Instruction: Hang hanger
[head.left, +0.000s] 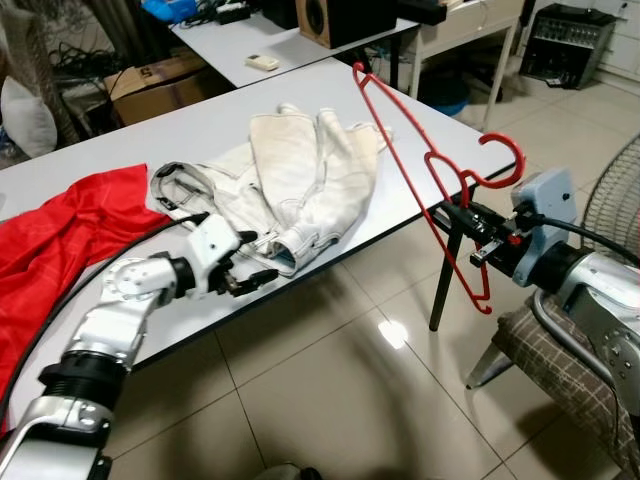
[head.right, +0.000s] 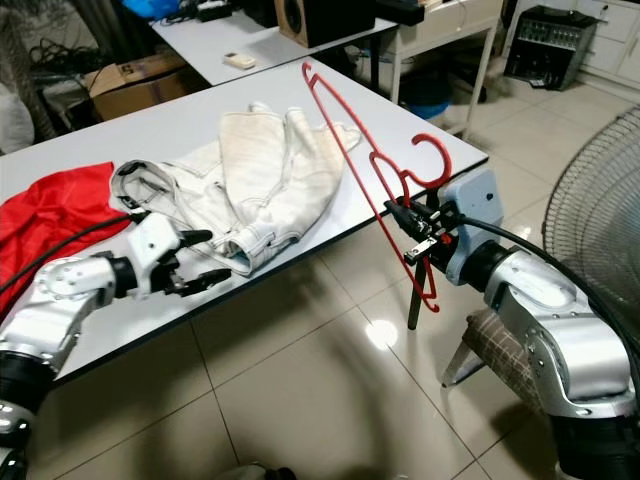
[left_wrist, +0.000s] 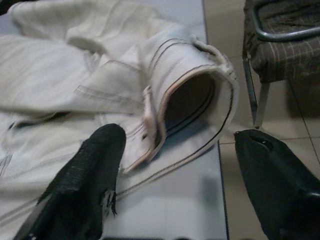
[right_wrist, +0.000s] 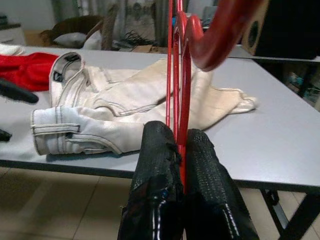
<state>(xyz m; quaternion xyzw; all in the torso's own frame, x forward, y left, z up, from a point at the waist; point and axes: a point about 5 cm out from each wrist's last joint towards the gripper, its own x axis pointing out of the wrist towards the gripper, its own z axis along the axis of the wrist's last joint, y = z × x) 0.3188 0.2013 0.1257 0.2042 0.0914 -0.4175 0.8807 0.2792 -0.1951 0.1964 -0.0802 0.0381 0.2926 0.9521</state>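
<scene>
The red hanger (head.left: 437, 195) is being held clear of the table (head.left: 420, 130), off its near corner; the cream trousers (head.left: 300, 185) are lying on the table, not yet hung. The right gripper (head.left: 478, 240) is clamping the hanger beside that corner. The left gripper (head.left: 243, 268), fingers spread and empty, is hovering at the table's front edge, facing the trouser waistband.

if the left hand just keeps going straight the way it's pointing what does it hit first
Most likely the open waistband of the white jeans lying at the table edge. The left hand, fingers open, points right at that waist opening from close by, though exact depth is hard to judge.
</scene>
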